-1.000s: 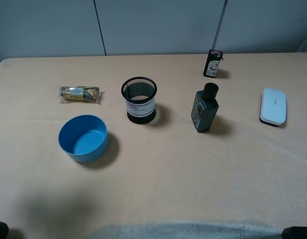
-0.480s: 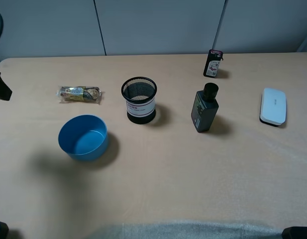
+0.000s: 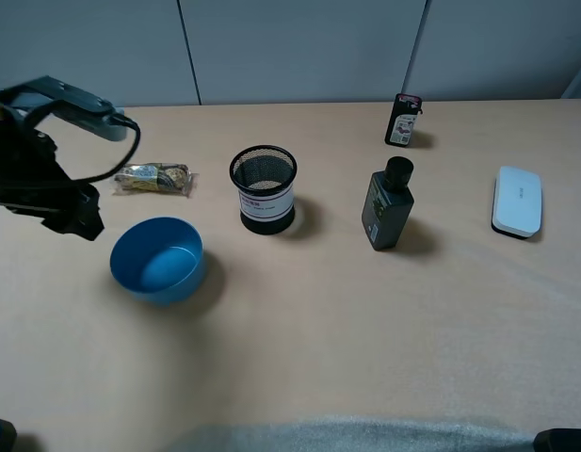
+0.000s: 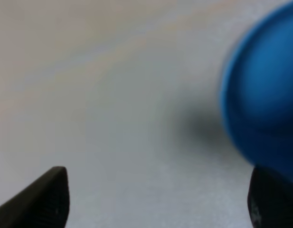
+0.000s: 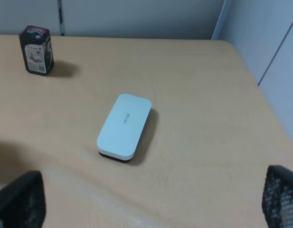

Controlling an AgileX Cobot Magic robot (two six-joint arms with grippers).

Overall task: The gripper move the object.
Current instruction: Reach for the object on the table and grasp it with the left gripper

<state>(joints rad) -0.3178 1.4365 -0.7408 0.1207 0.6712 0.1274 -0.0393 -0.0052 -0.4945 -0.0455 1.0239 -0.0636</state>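
table | blue bowl | mesh cup | snack packet | bottle | white case | jar

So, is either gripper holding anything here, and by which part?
Nothing is held. The left gripper is open beside the bowl; the right gripper is open, empty.

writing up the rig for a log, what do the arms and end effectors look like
The left arm is black and jointed, topped by a grey box-like part, with a thin black cable looping beside it. The left end effector shows two plain black wedge-shaped fingertips; the right end effector has black fingertips with a fine grid texture.
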